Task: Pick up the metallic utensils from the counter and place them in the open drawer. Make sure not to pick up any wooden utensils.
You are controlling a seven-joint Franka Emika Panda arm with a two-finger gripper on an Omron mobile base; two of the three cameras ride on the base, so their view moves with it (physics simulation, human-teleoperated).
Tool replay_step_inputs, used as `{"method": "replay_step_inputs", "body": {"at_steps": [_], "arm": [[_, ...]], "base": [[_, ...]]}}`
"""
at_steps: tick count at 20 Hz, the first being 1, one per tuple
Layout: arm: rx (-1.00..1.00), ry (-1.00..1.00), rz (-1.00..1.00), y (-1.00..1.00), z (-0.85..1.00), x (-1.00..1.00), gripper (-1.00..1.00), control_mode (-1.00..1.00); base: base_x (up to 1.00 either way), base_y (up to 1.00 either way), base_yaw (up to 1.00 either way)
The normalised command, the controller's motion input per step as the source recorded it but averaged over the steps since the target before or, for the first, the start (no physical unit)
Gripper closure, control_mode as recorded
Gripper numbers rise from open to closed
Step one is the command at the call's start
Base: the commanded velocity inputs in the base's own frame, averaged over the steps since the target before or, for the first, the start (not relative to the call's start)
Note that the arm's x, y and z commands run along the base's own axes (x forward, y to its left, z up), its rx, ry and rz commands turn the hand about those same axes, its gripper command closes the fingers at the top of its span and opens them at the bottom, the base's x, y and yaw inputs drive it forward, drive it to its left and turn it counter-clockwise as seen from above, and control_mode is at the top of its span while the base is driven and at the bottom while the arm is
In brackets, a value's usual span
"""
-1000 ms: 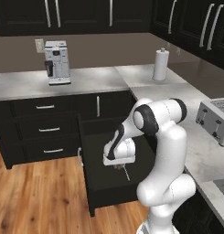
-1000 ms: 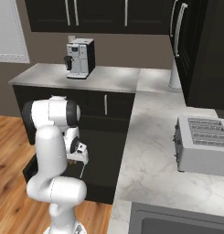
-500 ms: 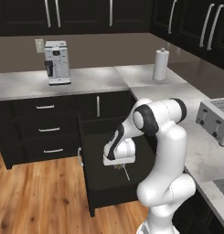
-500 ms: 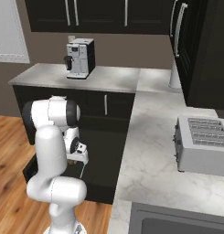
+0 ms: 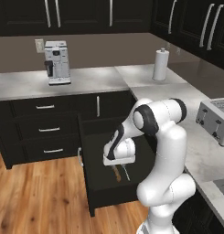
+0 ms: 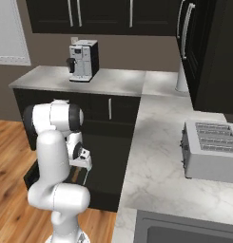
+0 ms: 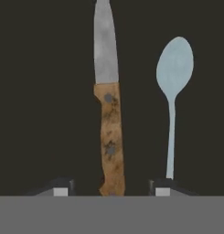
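Knife (image 7: 109, 137) and spoon (image 7: 173, 82), apparently inside drawer (image 5: 93, 157)

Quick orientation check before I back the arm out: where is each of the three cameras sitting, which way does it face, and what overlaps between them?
Left base view: behind the arm on its left, looking forward and down at the open drawer; the white arm bends down into it with the gripper low inside.
Right base view: behind on the right, facing the corner counter and toaster; the arm stands at left.
Hand view: looks straight down onto the drawer floor, knife and spoon side by side, fingertips apart.
Both base views share the coffee machine, toaster and drawer.
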Motion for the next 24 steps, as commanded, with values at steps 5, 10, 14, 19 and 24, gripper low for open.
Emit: {"method": "replay_step_inputs", "body": {"at_steps": [5, 10, 14, 19, 24], "arm": [[0.00, 0.04, 0.00, 0.00, 0.00, 0.01, -1.00, -1.00], [0.00, 0.04, 0.02, -0.04, 0.21, 0.02, -1.00, -1.00], [0.00, 0.00, 0.03, -0.06, 0.81, -0.08, -1.00, -1.00], [0.00, 0.00, 0.01, 0.00, 1.00, -0.31, -1.00, -1.00], [0.00, 0.00, 0.02, 0.00, 1.00, -0.41, -1.00, -1.00]], "base": [[0.00, 0.00, 0.00], [0.00, 0.00, 0.00], [0.00, 0.00, 0.00], [0.00, 0.00, 0.00], [0.00, 0.00, 0.00]]}}
